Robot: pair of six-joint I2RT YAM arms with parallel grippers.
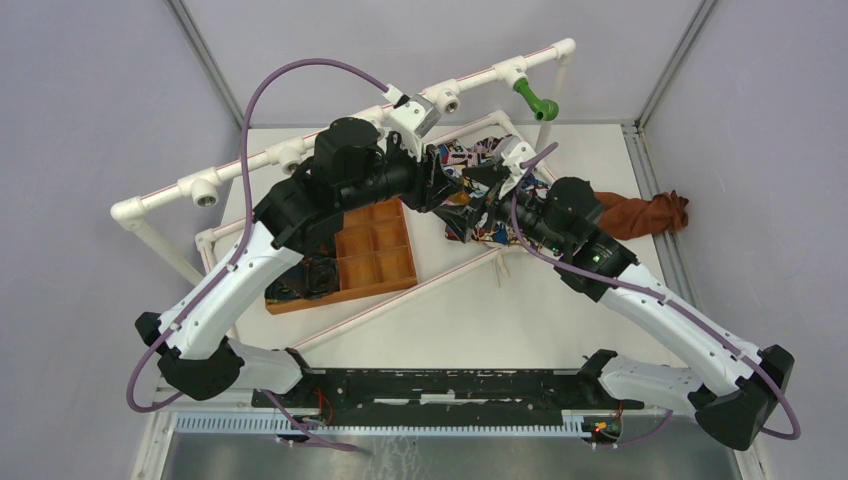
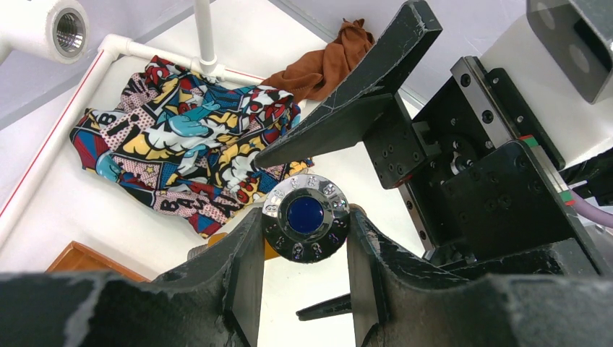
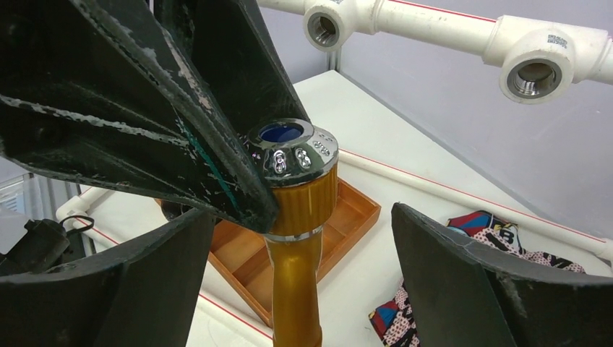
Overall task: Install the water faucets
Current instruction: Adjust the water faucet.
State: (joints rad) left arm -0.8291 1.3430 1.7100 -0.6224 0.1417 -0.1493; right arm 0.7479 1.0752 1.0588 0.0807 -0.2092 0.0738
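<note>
My left gripper (image 2: 305,242) is shut on the chrome, blue-centred knob of the orange-yellow water faucet (image 2: 306,215), one finger on each side. The right wrist view shows the faucet's amber body (image 3: 295,267) hanging below that knob, with the left gripper's fingers (image 3: 181,130) clamped at its top. My right gripper (image 3: 300,224) stands open, its fingers wide on either side of the body and not touching it. The green water faucet (image 1: 538,103) sits in the far right fitting of the white pipe rail (image 1: 330,135). Both grippers meet mid-table (image 1: 470,190).
Open metal-threaded T-fittings (image 3: 533,66) (image 3: 323,25) (image 2: 61,29) line the rail. An orange compartment tray (image 1: 375,255) lies under the left arm. A comic-print cloth (image 2: 188,152) lies beneath the grippers and a brown cloth (image 1: 645,212) at the right.
</note>
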